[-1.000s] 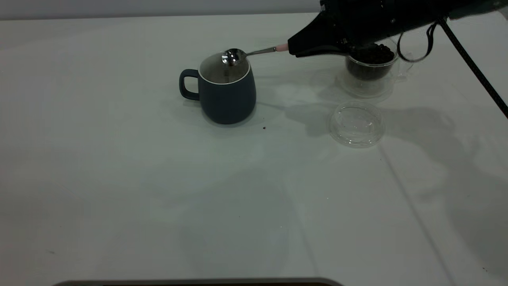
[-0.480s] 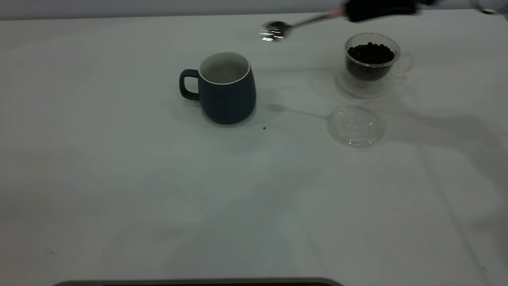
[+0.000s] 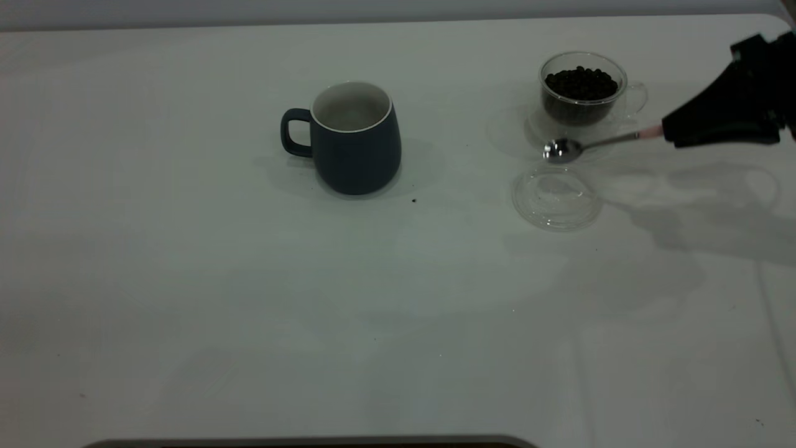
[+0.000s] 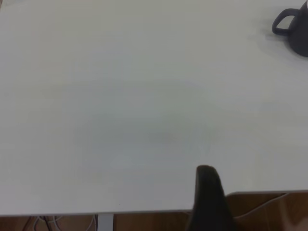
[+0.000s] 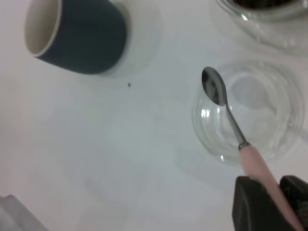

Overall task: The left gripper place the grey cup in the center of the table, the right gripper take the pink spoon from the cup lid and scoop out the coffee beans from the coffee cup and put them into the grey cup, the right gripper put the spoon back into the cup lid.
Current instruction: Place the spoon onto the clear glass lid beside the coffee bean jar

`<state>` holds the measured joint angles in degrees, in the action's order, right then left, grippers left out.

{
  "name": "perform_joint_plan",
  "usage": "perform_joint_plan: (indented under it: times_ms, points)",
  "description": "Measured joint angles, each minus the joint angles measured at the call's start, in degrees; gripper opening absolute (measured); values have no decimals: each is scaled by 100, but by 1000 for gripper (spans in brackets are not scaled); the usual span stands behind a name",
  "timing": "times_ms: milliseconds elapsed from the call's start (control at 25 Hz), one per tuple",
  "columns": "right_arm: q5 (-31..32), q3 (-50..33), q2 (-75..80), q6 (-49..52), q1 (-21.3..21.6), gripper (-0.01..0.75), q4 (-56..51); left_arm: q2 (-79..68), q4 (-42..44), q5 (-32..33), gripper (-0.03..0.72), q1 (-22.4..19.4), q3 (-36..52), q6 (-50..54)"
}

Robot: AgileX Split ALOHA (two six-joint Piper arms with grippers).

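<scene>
Right end effector (image 3: 666, 130) grips the pink spoon (image 3: 597, 143) by its handle, bowl hovering just above the cup lid (image 3: 556, 199), long axis pointing back along the arm toward the tabletop's right edge.

Pink spoon (image 3: 581, 147) held by its handle in my right gripper (image 3: 675, 132), bowl empty, above the cup lid (image 3: 556, 198). Coffee cup (image 3: 583, 99) behind lid, full of coffee beans (image 3: 581, 82). Grey cup (image 3: 351, 138) upright, well apart.

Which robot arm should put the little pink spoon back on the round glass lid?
The right. Its gripper already holds the pink-handled metal spoon just above the flat clear glass lid. The left gripper sits far off at the table's edge.
</scene>
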<state>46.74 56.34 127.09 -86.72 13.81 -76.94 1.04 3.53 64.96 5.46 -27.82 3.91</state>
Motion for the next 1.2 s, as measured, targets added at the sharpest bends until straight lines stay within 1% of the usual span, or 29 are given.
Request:
perform_joint_plan:
  times_ms: [320, 600, 920, 1080, 1200]
  points:
    - [23, 15, 633, -16, 115, 102, -39, 0, 0, 0, 569, 0, 0, 0]
    - [401, 283, 1072, -32, 115, 102, -226, 0, 0, 0, 569, 0, 0, 0]
    - [494, 433, 1329, -64, 115, 104, -516, 0, 0, 0, 569, 0, 0, 0]
    - [447, 444, 1340, -159, 115, 148, -549, 0, 0, 0, 569, 0, 0, 0]
    - [347, 444, 1362, -292, 115, 230, -566, 0, 0, 0, 569, 0, 0, 0]
